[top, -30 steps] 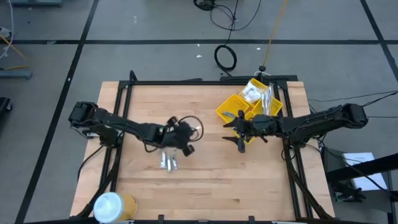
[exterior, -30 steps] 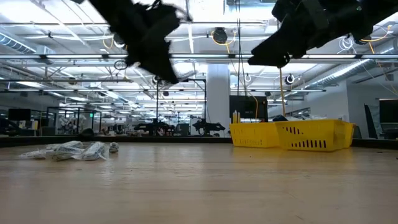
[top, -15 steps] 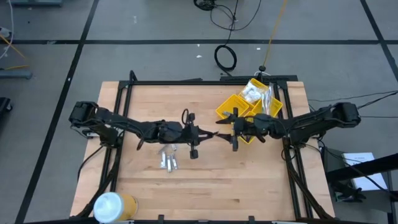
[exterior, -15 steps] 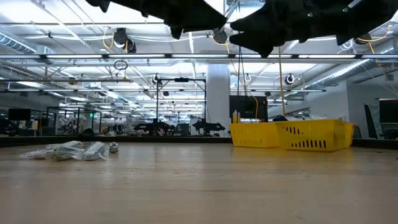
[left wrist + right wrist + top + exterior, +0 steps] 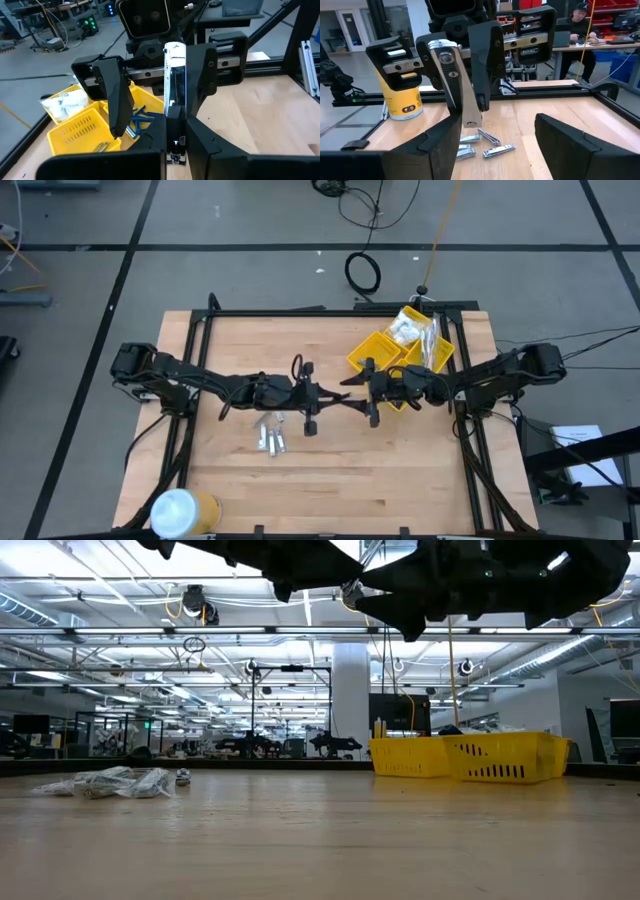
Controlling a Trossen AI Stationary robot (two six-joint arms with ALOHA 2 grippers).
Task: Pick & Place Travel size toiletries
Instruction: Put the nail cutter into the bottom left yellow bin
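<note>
A thin silvery toiletry piece sticks out ahead of my left gripper, which is shut on it high above the table's middle. My right gripper faces it from the table's right, open. Its two fingers stand on either side of the piece's free end, and no touch shows. More silvery toiletries lie flat on the wood below the left arm, and they also show in the right wrist view. The yellow bin stands at the far right. My left gripper pinches the silvery piece by its near end between its two fingers. The fingers come about level from the table's left and lie along the piece. The piece is lifted clear and sticks out past the fingertips toward my right gripper, its narrow edge up.
A big white-and-yellow cylinder lies at the table's near left corner. The bin holds dark blue pieces and white packets. A black frame rail runs along the far edge. A person sits at a desk beyond the table.
My left gripper has risen from above the pile and tipped from pointing down to about level, swinging toward the table's right with the piece held. My right gripper has come toward the table's left, so that its open fingers now flank the piece.
</note>
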